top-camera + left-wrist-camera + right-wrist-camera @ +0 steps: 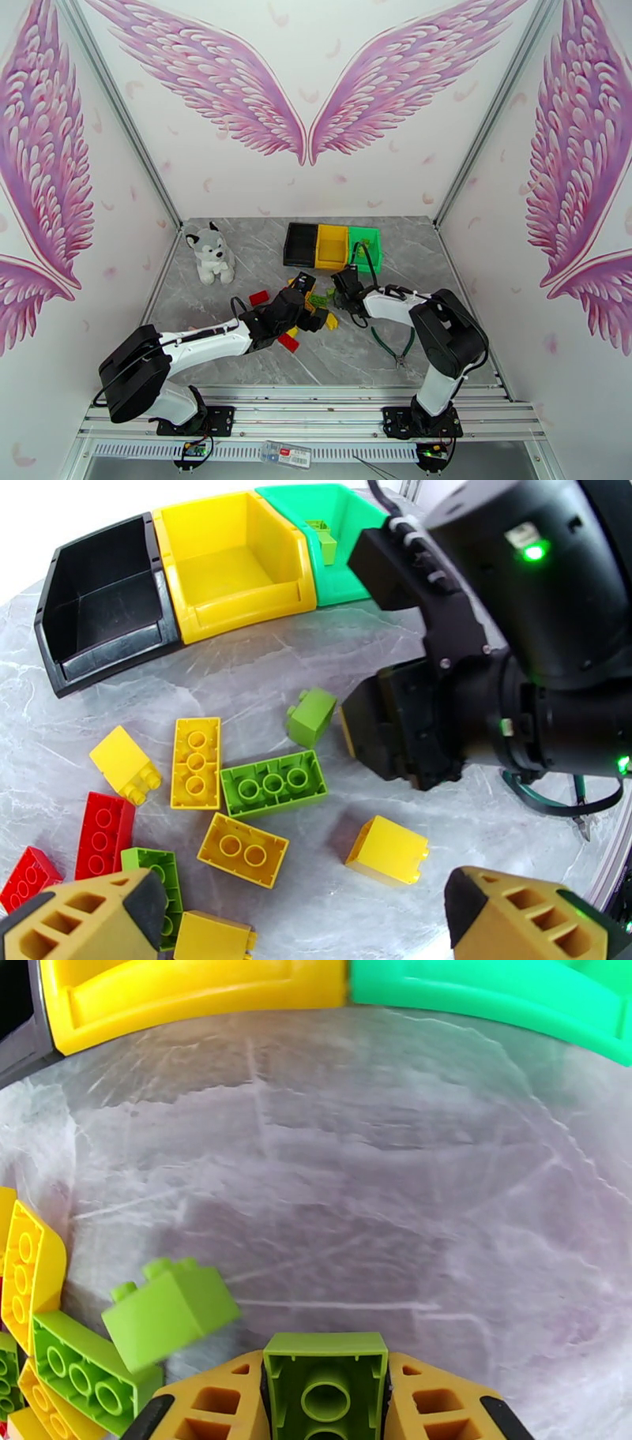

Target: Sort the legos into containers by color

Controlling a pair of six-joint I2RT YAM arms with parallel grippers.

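Seen from above, the three containers stand joined in a row at the upper middle of the grey table (pixel 237 347): black bin (pixel 300 245), yellow bin (pixel 332 246) and green bin (pixel 365 246), left to right. Just below them, at the frame's centre, the legos (pixel 288 342) lie scattered. Both arms meet over them, the left gripper (pixel 312 304) reaching in from the lower left and the right gripper (pixel 338 294) from the lower right. A plush husky (pixel 210 253) sits at the table's upper left. Green-handled pliers (pixel 393 347) lie at the lower right of the pile.

In the left wrist view, the left gripper's fingers (pixel 87 914) are spread wide at the two bottom corners with nothing between them. Above them lie red, yellow and green bricks, among them a long green brick (pixel 274 783) at centre and a yellow block (pixel 389 849) to its lower right. The bins curve across the top, and two green pieces lie inside the green bin. The right arm's black housing (pixel 490 638) takes up the right side, its lower end just beside a small green cube (pixel 312 717).

In the right wrist view, the right gripper (pixel 325 1398) presses its fingers (pixel 213 1402) against both sides of the pinched green brick (pixel 325 1355) at bottom centre, hollow underside toward the camera. Whether that brick touches the table cannot be told. The small green cube (pixel 170 1311) sits tilted at lower left, against the long green brick (pixel 87 1370). The yellow and green bin rims run along the top edge, well apart from the gripper.
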